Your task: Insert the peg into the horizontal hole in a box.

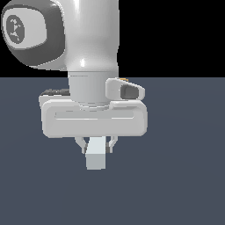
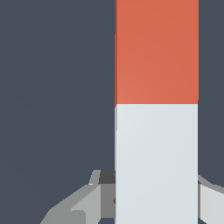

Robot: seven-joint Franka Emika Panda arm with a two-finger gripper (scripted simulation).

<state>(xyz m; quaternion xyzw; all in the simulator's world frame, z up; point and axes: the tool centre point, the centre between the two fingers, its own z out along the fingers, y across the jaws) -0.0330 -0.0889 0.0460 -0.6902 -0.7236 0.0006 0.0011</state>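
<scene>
The gripper (image 1: 96,145) points down, jaws seemingly clamped on the peg (image 1: 96,157).

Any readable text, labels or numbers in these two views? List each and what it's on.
None. The peg is plain orange-red and white, with no markings. The arm's round grey cap bears a pale emblem, not letters. The gripper body is unmarked.
</scene>
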